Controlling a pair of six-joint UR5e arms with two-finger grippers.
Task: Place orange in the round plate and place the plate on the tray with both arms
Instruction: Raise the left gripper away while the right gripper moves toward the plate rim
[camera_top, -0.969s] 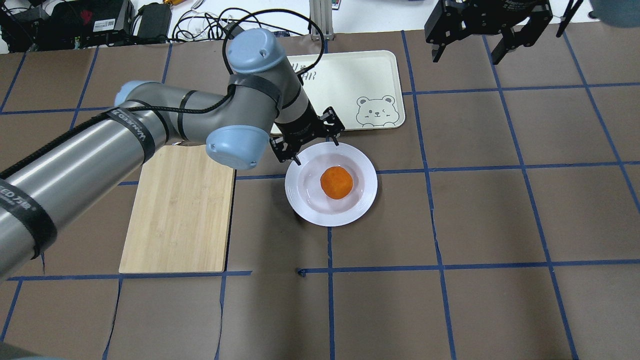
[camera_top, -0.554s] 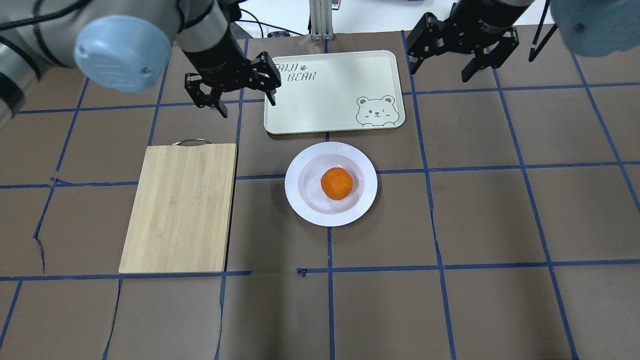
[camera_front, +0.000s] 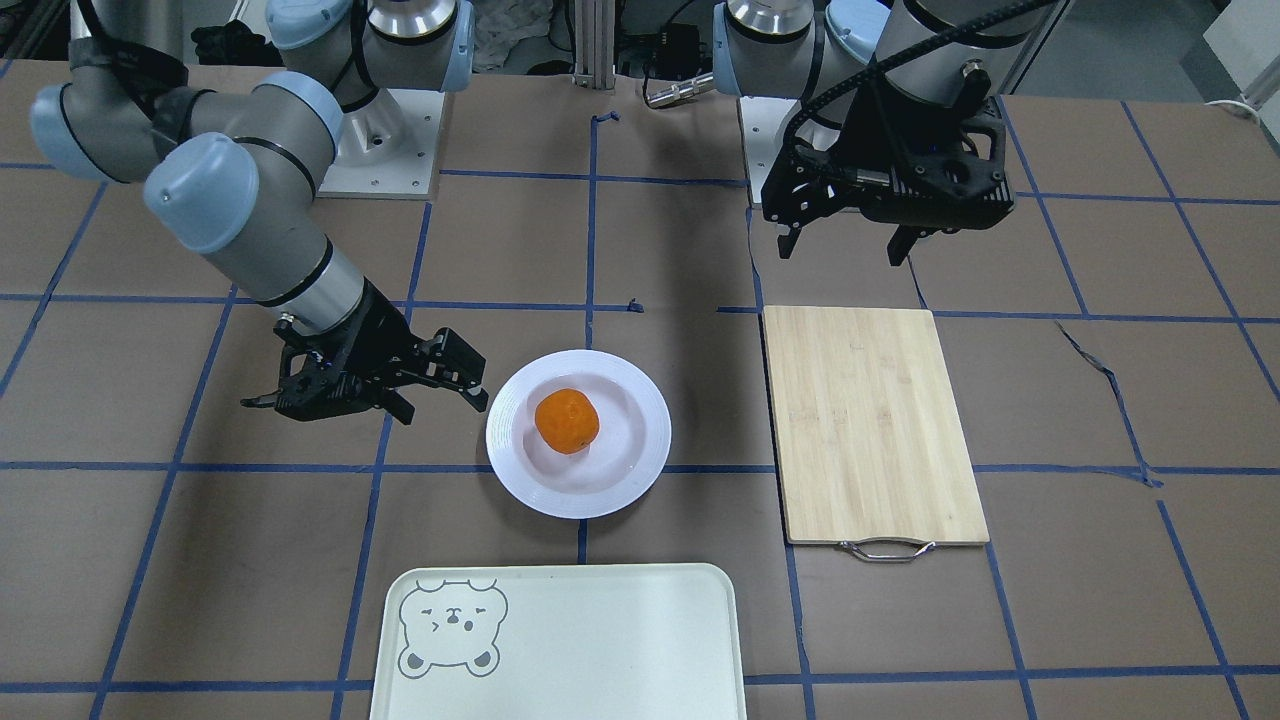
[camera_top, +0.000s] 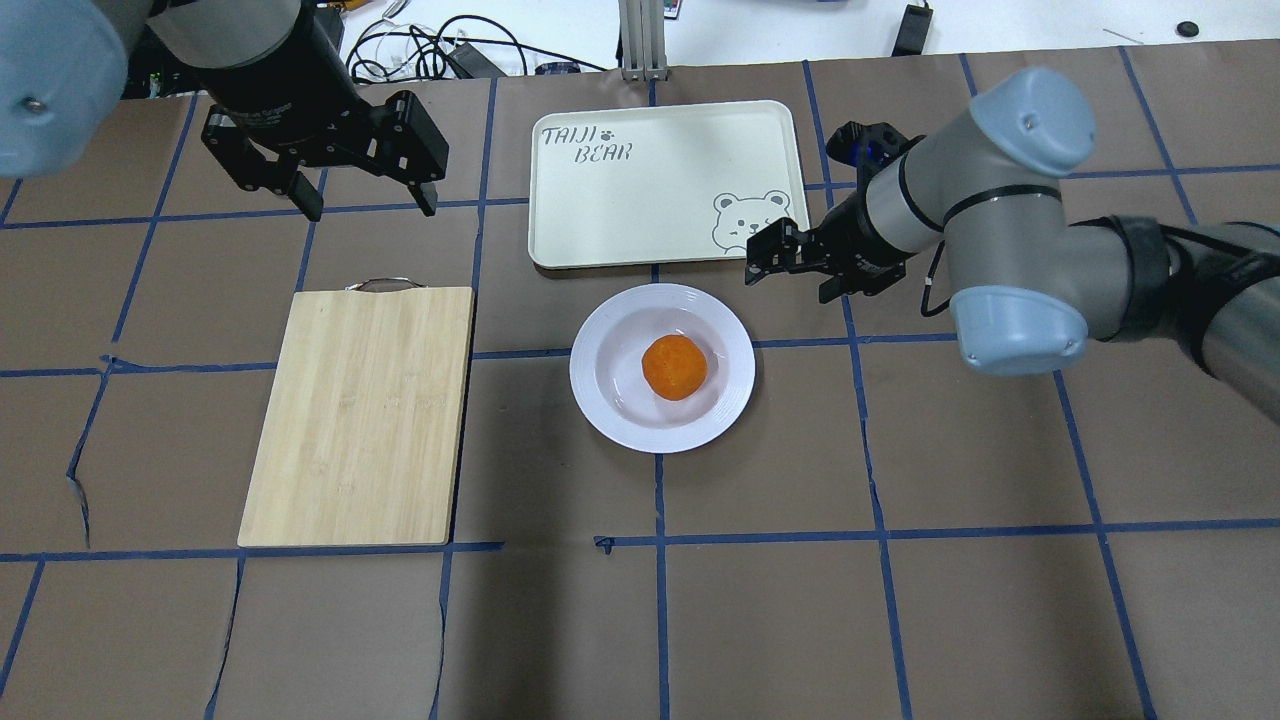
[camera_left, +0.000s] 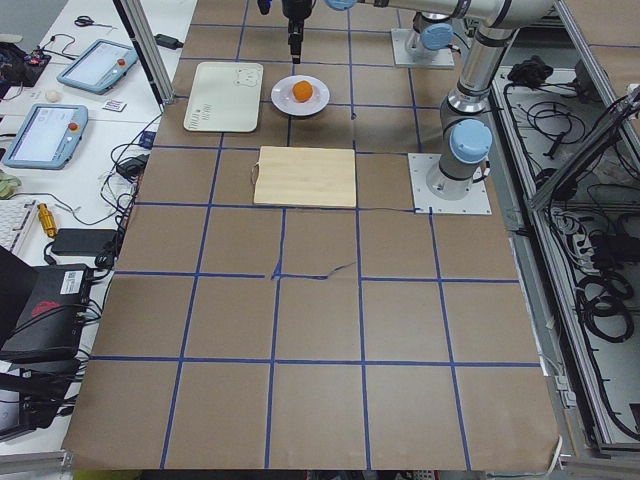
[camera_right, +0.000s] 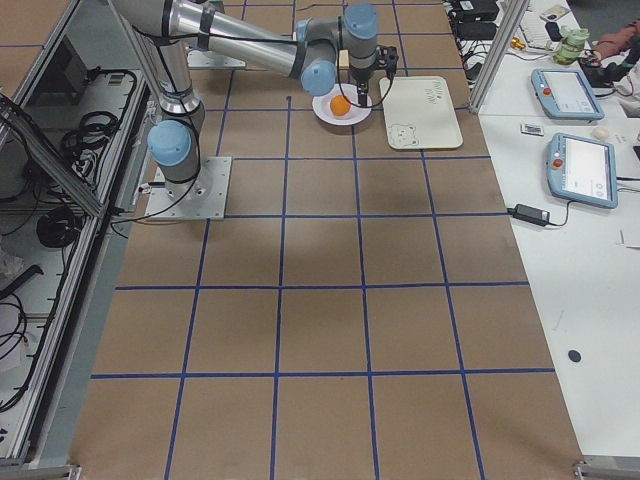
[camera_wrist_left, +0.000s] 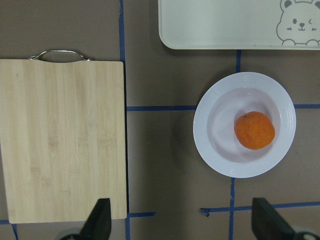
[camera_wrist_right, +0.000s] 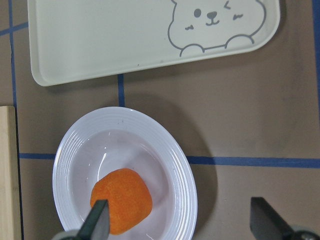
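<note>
The orange (camera_top: 674, 367) lies in the sunken centre of the white round plate (camera_top: 590, 372), which stands on the brown table just in front of the cream bear tray (camera_top: 650, 180). My right gripper (camera_top: 790, 285) hangs open beside the plate's far-right rim, holding nothing. In its wrist view the orange (camera_wrist_right: 121, 201) sits by the left finger (camera_wrist_right: 97, 222). The left gripper (camera_top: 370, 208) is open and empty, high above the table's far left. Its wrist view looks down on the plate (camera_wrist_left: 210, 125) and the orange (camera_wrist_left: 254, 130).
A wooden cutting board (camera_top: 360, 415) with a metal handle lies left of the plate. The tray (camera_front: 580, 640) holds nothing. Cables and boxes sit beyond the table's far edge (camera_top: 420, 50). Blue tape lines grid the brown surface.
The left arm has pulled back from the plate's rim up to the far left. The right arm has come down from the far right to the plate's far-right side. Plate and orange have not moved.
</note>
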